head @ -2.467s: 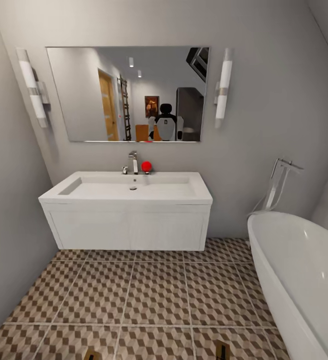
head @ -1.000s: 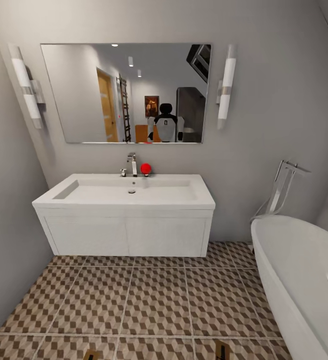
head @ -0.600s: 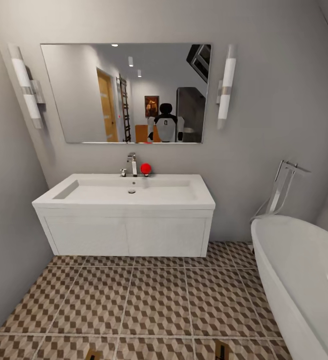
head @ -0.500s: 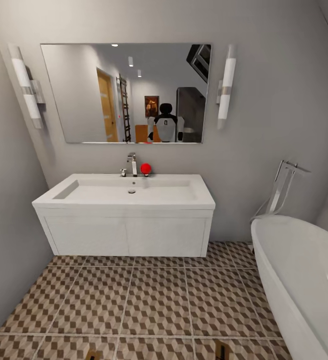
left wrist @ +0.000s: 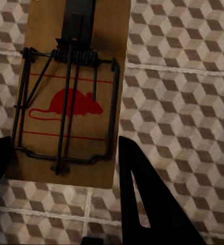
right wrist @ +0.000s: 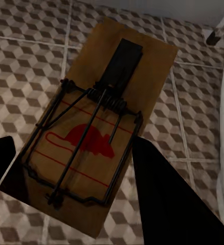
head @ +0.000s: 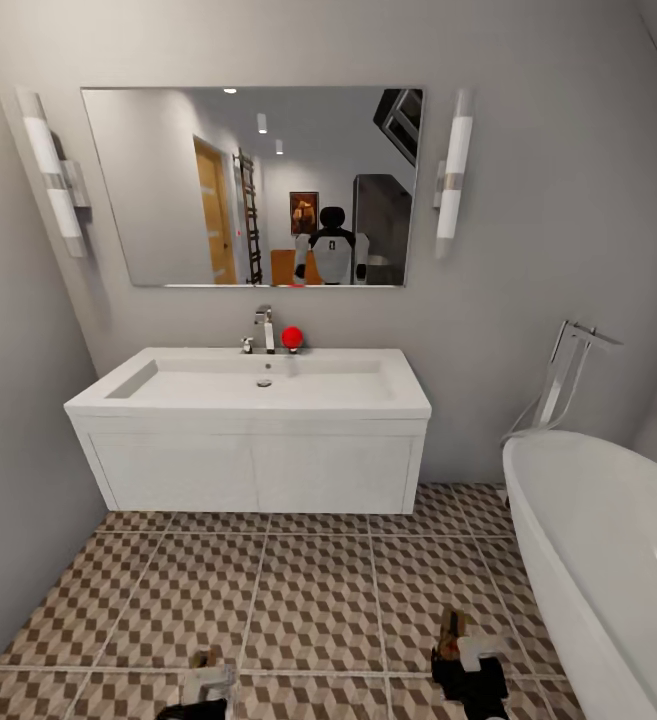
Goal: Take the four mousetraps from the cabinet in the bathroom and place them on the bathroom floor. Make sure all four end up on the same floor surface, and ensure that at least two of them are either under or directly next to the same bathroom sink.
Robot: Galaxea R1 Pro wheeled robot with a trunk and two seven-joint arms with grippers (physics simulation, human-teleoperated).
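Both grippers hold a mousetrap over the bathroom floor (head: 318, 590) in front of the white sink (head: 258, 385). My left gripper (head: 206, 678) is shut on a brown wooden mousetrap (left wrist: 71, 102) with a red mouse mark, its black fingers (left wrist: 142, 204) at the board's sides. At the lower right, near the tub, my right gripper (head: 460, 648) is shut on a second mousetrap (right wrist: 96, 143), seen edge-on as a thin mousetrap (head: 451, 630) in the head view. Cube-pattern tiles (left wrist: 183, 92) lie beneath both. The cabinet is in view.
A white bathtub (head: 608, 540) with a chrome floor tap (head: 566, 375) stands along the right. A grey wall (head: 18, 500) closes the left side. A chrome tap (head: 266, 328) and a red ball (head: 292, 336) sit on the basin below a wide mirror (head: 253, 185).
Both grippers with their mousetraps have come up from the bottom edge into the head view. Before that, the camera drew slightly closer to the sink.
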